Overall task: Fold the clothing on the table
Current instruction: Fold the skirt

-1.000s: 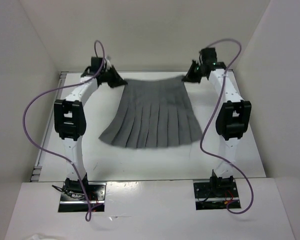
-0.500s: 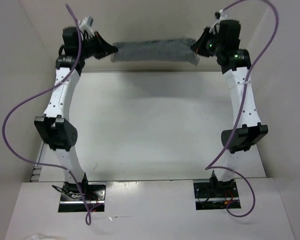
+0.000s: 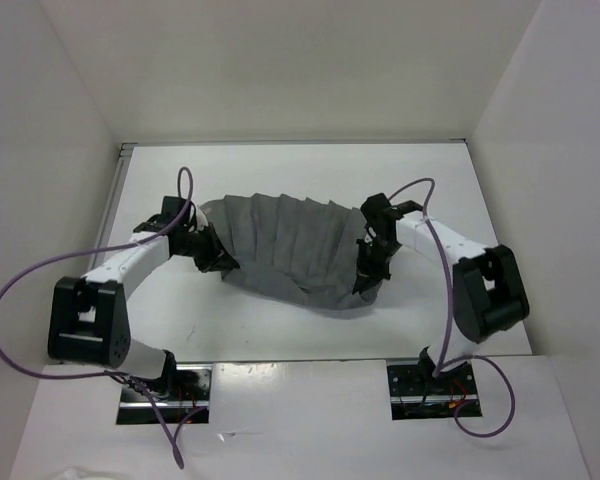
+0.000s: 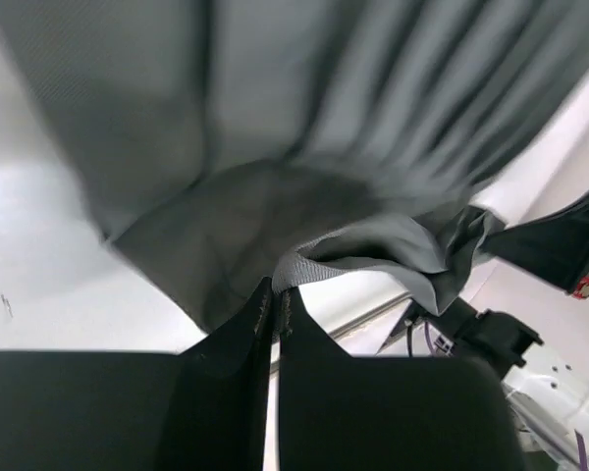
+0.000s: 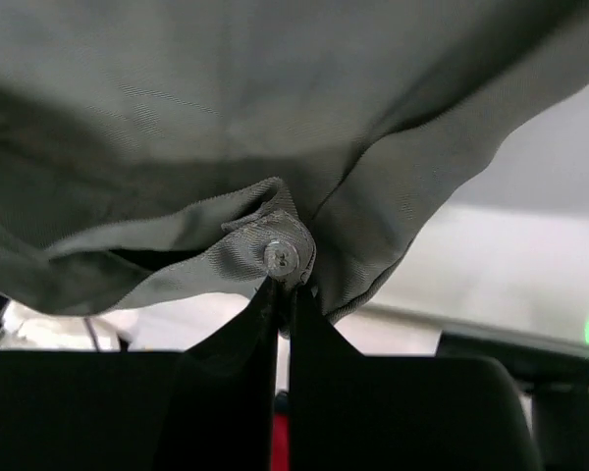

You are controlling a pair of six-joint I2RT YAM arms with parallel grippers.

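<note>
1. Skirt (image 3: 295, 245) sags in a pleated band between both arms, over mid table (image 3: 270, 325)
2. L gripper (image 3: 216, 262): jaws pinched tight on waistband (image 4: 353, 253) end, pinch clear only in L wrist cam
3. R gripper (image 3: 368, 278): clamped on waistband too; R wrist cam alone shows metal snap (image 5: 281, 257) just above tips

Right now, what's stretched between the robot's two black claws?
The soft dark grey pleated skirt spans the whole gap from the left gripper to the right gripper, each pinching one end. The top view shows it.
</note>
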